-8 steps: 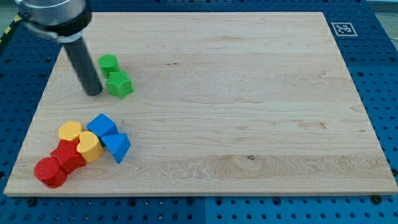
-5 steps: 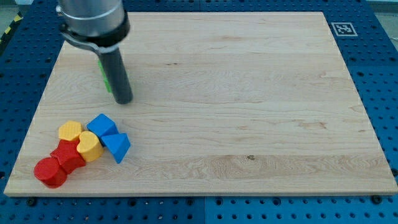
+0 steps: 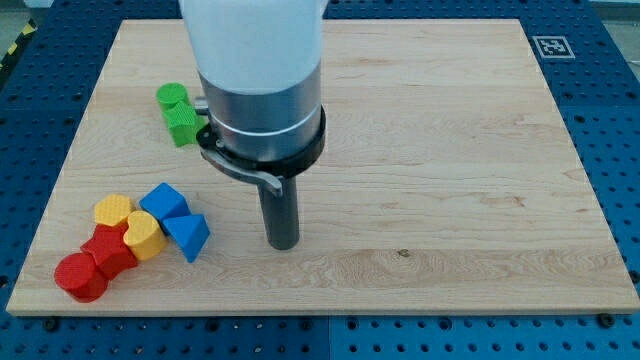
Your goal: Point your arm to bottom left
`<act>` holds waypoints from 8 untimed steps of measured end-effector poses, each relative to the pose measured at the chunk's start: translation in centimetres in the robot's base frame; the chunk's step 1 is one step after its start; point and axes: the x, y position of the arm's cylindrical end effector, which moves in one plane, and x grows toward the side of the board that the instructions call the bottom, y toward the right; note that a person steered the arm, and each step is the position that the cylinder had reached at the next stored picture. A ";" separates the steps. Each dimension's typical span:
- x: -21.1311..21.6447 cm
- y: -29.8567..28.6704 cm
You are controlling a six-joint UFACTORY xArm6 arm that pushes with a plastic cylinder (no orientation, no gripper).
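My tip (image 3: 283,243) rests on the wooden board (image 3: 450,180), below its middle and a little to the right of the block cluster at the view's bottom left. That cluster holds two blue blocks (image 3: 163,201) (image 3: 188,236), two yellow blocks (image 3: 113,210) (image 3: 144,236), a red block (image 3: 111,250) and a red cylinder (image 3: 79,277). The nearest blue block is about a hand's width left of my tip, not touching it. A green cylinder (image 3: 171,97) and a green block (image 3: 184,125) sit at the upper left, partly hidden by the arm.
The arm's wide white and grey body (image 3: 258,70) covers the upper middle of the board. A black-and-white marker tag (image 3: 549,46) lies at the top right corner. Blue perforated table (image 3: 620,130) surrounds the board.
My tip has moved from beside the green blocks at the upper left down and to the right, to below the board's middle. The green blocks show again. They have moved slightly toward the upper left.
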 end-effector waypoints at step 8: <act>-9.0 -23.2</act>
